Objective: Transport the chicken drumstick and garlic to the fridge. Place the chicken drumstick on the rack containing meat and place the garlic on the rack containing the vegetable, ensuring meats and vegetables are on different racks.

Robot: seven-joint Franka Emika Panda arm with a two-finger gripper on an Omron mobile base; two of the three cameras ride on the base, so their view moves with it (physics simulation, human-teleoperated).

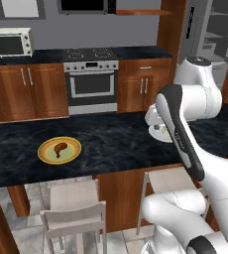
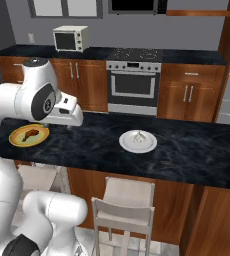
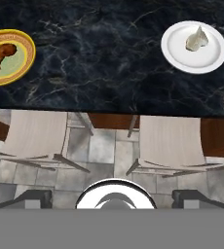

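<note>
The chicken drumstick lies on a yellow plate at the left of the black island counter. The off-white garlic sits on a white plate further right. My gripper hangs high over the counter's near edge and looks down, open, with nothing between its fingertips. Both plates are well apart from it. The hand shows between the two plates. The grey fridge stands at the far right; its racks are too faint to tell apart.
Two pale stools stand under the counter's near edge. Behind the island are wooden cabinets, an oven with a stovetop and a toaster oven on the back counter.
</note>
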